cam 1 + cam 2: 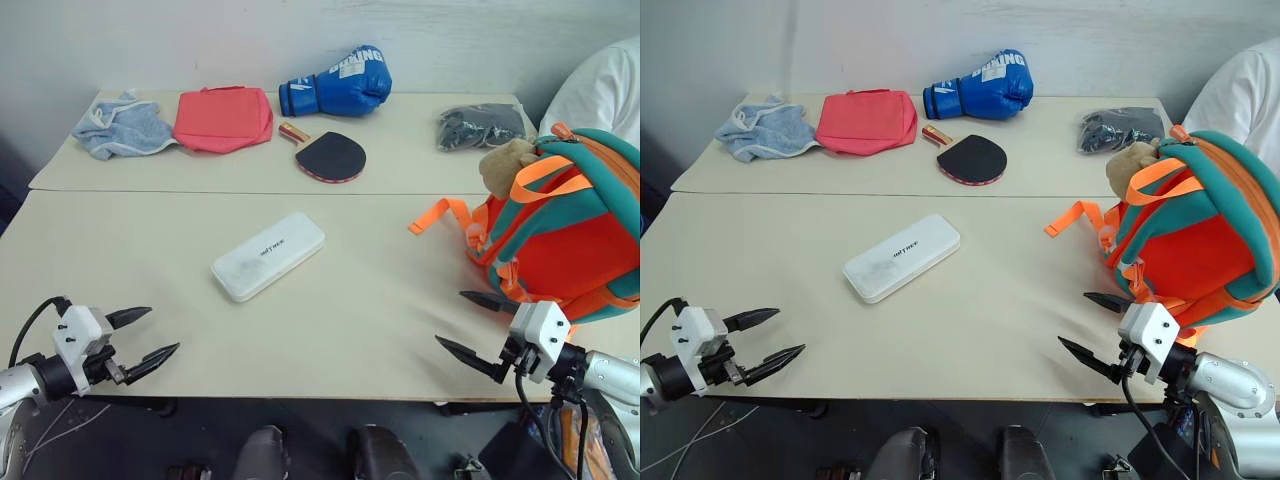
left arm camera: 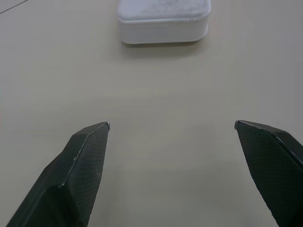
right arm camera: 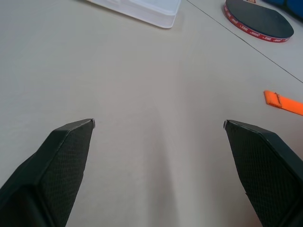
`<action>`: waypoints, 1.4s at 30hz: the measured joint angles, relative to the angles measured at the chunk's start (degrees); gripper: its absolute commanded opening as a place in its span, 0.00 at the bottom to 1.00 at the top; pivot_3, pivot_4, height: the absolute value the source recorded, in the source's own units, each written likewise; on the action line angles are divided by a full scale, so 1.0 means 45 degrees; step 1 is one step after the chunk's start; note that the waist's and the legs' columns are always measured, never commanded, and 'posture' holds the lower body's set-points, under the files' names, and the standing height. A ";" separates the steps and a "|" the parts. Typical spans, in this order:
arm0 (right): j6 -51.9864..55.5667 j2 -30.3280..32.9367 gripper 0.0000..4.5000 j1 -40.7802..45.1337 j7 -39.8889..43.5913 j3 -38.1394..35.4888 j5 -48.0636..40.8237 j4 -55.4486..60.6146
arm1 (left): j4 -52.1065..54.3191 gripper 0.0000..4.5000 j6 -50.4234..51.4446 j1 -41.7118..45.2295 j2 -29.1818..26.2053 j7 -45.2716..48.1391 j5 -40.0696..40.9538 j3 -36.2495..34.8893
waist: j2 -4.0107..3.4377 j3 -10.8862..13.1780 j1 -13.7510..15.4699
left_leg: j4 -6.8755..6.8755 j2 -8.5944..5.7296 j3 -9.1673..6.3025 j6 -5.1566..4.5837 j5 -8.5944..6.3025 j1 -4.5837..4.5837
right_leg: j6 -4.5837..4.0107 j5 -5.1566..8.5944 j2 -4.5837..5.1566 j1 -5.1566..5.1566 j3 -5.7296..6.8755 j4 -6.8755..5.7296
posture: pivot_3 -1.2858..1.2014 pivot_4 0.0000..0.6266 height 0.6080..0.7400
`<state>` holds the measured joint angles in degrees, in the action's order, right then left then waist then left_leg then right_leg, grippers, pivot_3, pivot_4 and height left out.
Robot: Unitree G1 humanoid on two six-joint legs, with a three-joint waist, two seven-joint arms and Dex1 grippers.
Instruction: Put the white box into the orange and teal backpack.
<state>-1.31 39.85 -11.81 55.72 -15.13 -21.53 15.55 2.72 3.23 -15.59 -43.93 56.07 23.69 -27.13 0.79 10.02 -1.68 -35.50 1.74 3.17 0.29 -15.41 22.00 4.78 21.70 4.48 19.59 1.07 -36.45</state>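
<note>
We see the white box point(image 1: 268, 256) lying flat and at a slant near the middle of the near tabletop point(image 1: 360, 320), with nothing touching it. The orange and teal backpack point(image 1: 560, 235) stands at the right edge of the same tabletop, well apart from the box, with a tan plush toy point(image 1: 506, 165) at its top and an orange strap point(image 1: 440, 215) trailing toward the box.

Our left gripper point(image 1: 140, 334) hovers over the near left corner, its fingers point(image 2: 83, 165) spread wide and empty, pointing toward the box. Our right gripper point(image 1: 478, 328) hovers near the front edge just beside the backpack, its fingers point(image 3: 66, 156) also wide and holding nothing.

On the far tabletop we see a blue cloth point(image 1: 122, 127), a coral-red pouch point(image 1: 222, 119), a blue boxing glove point(image 1: 337, 82), a table tennis paddle point(image 1: 328, 155) and a dark bundle point(image 1: 480, 126). A person's white sleeve point(image 1: 605, 90) shows behind the backpack.
</note>
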 measured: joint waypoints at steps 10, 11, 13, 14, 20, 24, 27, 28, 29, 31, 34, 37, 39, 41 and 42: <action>0.2794 0.0165 0.40 0.2065 -0.0422 0.2007 -0.0510 0.1796 | 0.1513 0.43 0.1122 -0.0019 0.0497 -0.1186 0.0706 -0.0614 | -0.0003 0.0001 -0.0092 | -0.0023 0.0011 -0.0006 0.0001 0.0000 -0.0002 | 0.0000 0.0000 -0.0003 0.0008 -0.0004 -0.0038 | 0.52 0.24 1.00; 0.3682 -0.0030 0.32 0.3141 -0.0933 0.2782 -0.0205 0.2099 | 0.1743 0.36 0.1398 0.0272 0.0851 -0.1892 0.0644 -0.0634 | -0.0004 0.0002 -0.0126 | -0.0036 0.0011 -0.0007 0.0002 0.0000 -0.0003 | 0.0000 0.0000 -0.0002 0.0012 -0.0008 -0.0059 | 0.52 0.24 1.00; 0.5143 -0.1000 0.15 0.5130 -0.2082 0.4136 0.0405 0.2284 | 0.2148 0.21 0.2058 0.1048 0.1563 -0.3337 0.0459 -0.0302 | 0.0000 0.0001 -0.0095 | -0.0070 0.0011 -0.0022 0.0010 0.0003 0.0008 | 0.0000 0.0001 -0.0003 0.0031 -0.0001 -0.0102 | 0.52 0.24 1.00; 0.5728 -0.1533 0.08 0.5979 -0.2700 0.4808 0.0880 0.2173 | 0.2359 0.14 0.2419 0.1407 0.1967 -0.4100 0.0325 -0.0067 | 0.0000 0.0000 -0.0072 | -0.0078 0.0009 -0.0024 0.0018 0.0003 0.0017 | 0.0000 0.0001 -0.0003 0.0039 0.0001 -0.0108 | 0.52 0.24 1.00; 0.6889 -0.4423 0.00 0.9713 -0.6279 0.6956 0.3954 -0.2166 | 0.3087 0.00 0.5117 0.2994 0.4179 -0.7961 -0.0305 0.1304 | 0.0019 -0.0009 0.0024 | -0.0176 -0.0021 -0.0009 0.0051 0.0010 0.0105 | 0.0005 -0.0002 0.0011 0.0108 0.0003 -0.0216 | 0.52 0.24 1.00; 0.6102 -0.5273 0.00 1.1630 -0.8138 0.6630 0.5144 -0.5883 | 0.3942 0.00 0.6763 0.3282 0.4594 -0.9098 -0.0353 0.1958 | 0.0054 -0.0021 -0.0017 | -0.0215 -0.0018 0.0019 0.0064 0.0019 0.0189 | 0.0005 -0.0002 0.0006 0.0220 -0.0001 -0.0288 | 0.52 0.24 1.00; 0.5100 -0.5785 0.00 1.2502 -0.8503 0.6475 0.5419 -0.8203 | 0.4353 0.00 0.7739 0.3241 0.4868 -0.9793 -0.0460 0.2285 | 0.0054 -0.0020 -0.0105 | -0.0210 0.0004 0.0053 0.0074 0.0025 0.0191 | 0.0006 -0.0001 -0.0010 0.0235 -0.0003 -0.0288 | 0.52 0.24 1.00; 0.4715 -0.5971 0.00 1.2718 -0.8492 0.6476 0.5470 -0.8903 | 0.4411 0.00 0.8037 0.3242 0.5105 -1.0085 -0.0461 0.2267 | 0.0054 -0.0020 -0.0163 | -0.0208 0.0010 0.0057 0.0076 0.0027 0.0190 | 0.0006 -0.0002 -0.0014 0.0235 -0.0006 -0.0287 | 0.52 0.24 1.00; 0.4312 -0.6191 0.00 1.2980 -0.8357 0.6478 0.5495 -0.9675 | 0.4466 0.00 0.8280 0.3218 0.5290 -1.0348 -0.0492 0.2300 | 0.0055 -0.0020 -0.0228 | -0.0207 0.0011 0.0058 0.0077 0.0029 0.0190 | 0.0006 -0.0002 -0.0016 0.0238 -0.0005 -0.0289 | 0.52 0.24 1.00; 0.3544 -0.6605 0.00 1.3345 -0.7887 0.6492 0.5469 -1.0866 | 0.4695 0.00 0.8482 0.3194 0.5353 -1.0656 -0.0618 0.2358 | 0.0055 -0.0019 -0.0313 | -0.0201 0.0016 0.0055 0.0087 0.0037 0.0189 | 0.0006 -0.0001 -0.0022 0.0239 -0.0004 -0.0292 | 0.52 0.24 1.00; 0.1989 -0.7286 0.00 1.4109 -0.7079 0.6497 0.5433 -1.2928 | 0.4745 0.00 0.8611 0.3331 0.5674 -1.0981 -0.0732 0.2408 | 0.0053 -0.0017 -0.0359 | -0.0193 0.0016 0.0058 0.0091 0.0043 0.0189 | 0.0006 -0.0001 -0.0024 0.0244 -0.0004 -0.0296 | 0.52 0.24 1.00; 0.0681 -0.7616 0.00 1.4826 -0.6652 0.6476 0.5478 -1.4636 | 0.4703 0.00 0.8581 0.3451 0.5701 -1.0922 -0.0744 0.2563 | 0.0052 -0.0017 -0.0351 | -0.0193 0.0014 0.0057 0.0094 0.0044 0.0189 | 0.0006 -0.0001 -0.0020 0.0245 -0.0005 -0.0296 | 0.52 0.24 1.00; -0.0012 -0.7637 0.00 1.5224 -0.6302 0.6337 0.5484 -1.5588 | 0.4660 0.00 0.8547 0.3468 0.5658 -1.0857 -0.0810 0.2594 | 0.0052 -0.0017 -0.0334 | -0.0194 0.0010 0.0056 0.0093 0.0044 0.0191 | 0.0006 -0.0001 -0.0015 0.0242 -0.0003 -0.0292 | 0.52 0.24 1.00; -0.0650 -0.7630 0.00 1.5504 -0.5876 0.6231 0.5483 -1.6323 | 0.4619 0.00 0.8545 0.3526 0.5580 -1.0864 -0.0907 0.2614 | 0.0052 -0.0017 -0.0339 | -0.0193 0.0009 0.0057 0.0094 0.0044 0.0191 | 0.0006 -0.0001 -0.0014 0.0243 -0.0004 -0.0291 | 0.52 0.24 1.00; -0.0916 -0.7600 0.00 1.5556 -0.5508 0.6221 0.5486 -1.6537 | 0.4584 0.00 0.8551 0.3555 0.5559 -1.0871 -0.0969 0.2613 | 0.0052 -0.0017 -0.0339 | -0.0191 0.0010 0.0057 0.0094 0.0044 0.0191 | 0.0006 -0.0001 -0.0014 0.0243 -0.0004 -0.0291 | 0.52 0.24 1.00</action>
<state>-5.44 5.65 58.19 30.93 12.87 3.16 -58.87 23.35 41.71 0.41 -18.91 7.15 19.33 -15.37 1.03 9.94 -3.21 -36.36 1.78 3.43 0.71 -15.21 22.86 4.81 21.70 4.42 20.68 1.05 -37.76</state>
